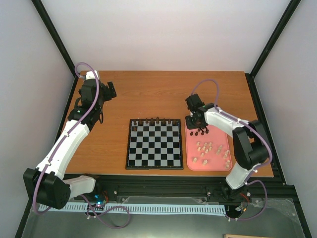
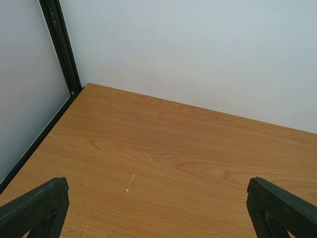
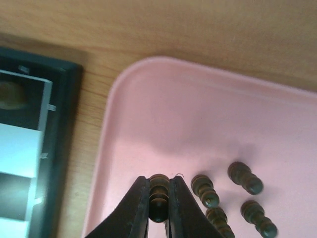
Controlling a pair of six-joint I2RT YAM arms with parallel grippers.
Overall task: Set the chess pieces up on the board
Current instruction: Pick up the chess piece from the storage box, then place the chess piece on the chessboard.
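A full row of dark brown chess pieces (image 1: 153, 120) lines the 12 o'clock edge of the checkered black-and-silver board (image 1: 153, 148); the right end effector (image 3: 159, 192) grips another dark piece (image 3: 158, 184) in the pink rounded tray (image 3: 198, 119) holding the rest; the left end effector (image 2: 158, 201) is open.

A robotics lab cell: plain white panels (image 1: 163, 34) in a black frame (image 1: 53, 34) enclose a wooden table (image 1: 148, 94)

Right gripper (image 3: 158, 210) pinching a dark piece (image 3: 158, 186) over the pink tray (image 3: 198, 114). Four more dark pieces (image 3: 244, 177) lie just right of it. Board (image 3: 59, 148) corner at left edge.
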